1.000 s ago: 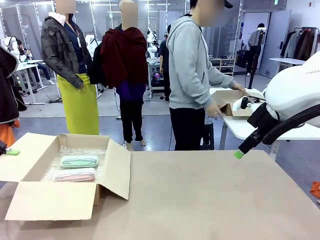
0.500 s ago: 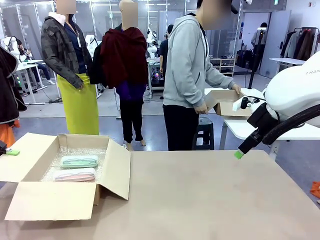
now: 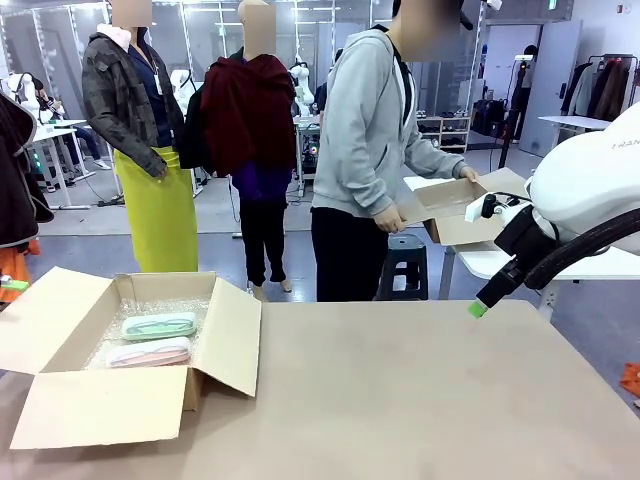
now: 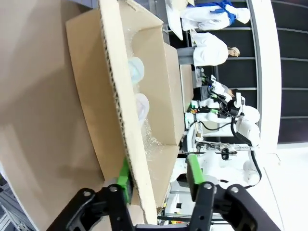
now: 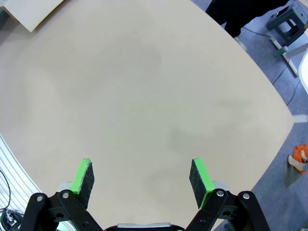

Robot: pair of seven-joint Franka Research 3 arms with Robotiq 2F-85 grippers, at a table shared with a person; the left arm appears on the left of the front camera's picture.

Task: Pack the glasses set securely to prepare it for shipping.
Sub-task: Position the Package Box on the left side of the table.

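Front view first: the big cardboard box (image 3: 130, 360) sits open on the left of the bench (image 3: 420, 400), flaps splayed, and inside on bubble wrap (image 3: 150, 308) lie the two glasses cases side by side, the mint-green case (image 3: 158, 325) farther in, the pinkish case (image 3: 150, 352) nearer the robot. Over on the left wrist view, the left gripper (image 4: 159, 180) has its fingers straddling a box flap's edge, one green pad on each side, though whether they actually pinch the cardboard I cannot tell. Right wrist view now: the right gripper (image 5: 142, 178) hangs above bare bench, fingers spread wide, nothing between them. Beyond the far side, a person in a grey hoodie (image 3: 365, 130) holds a smaller cardboard box (image 3: 455, 205) with both hands.
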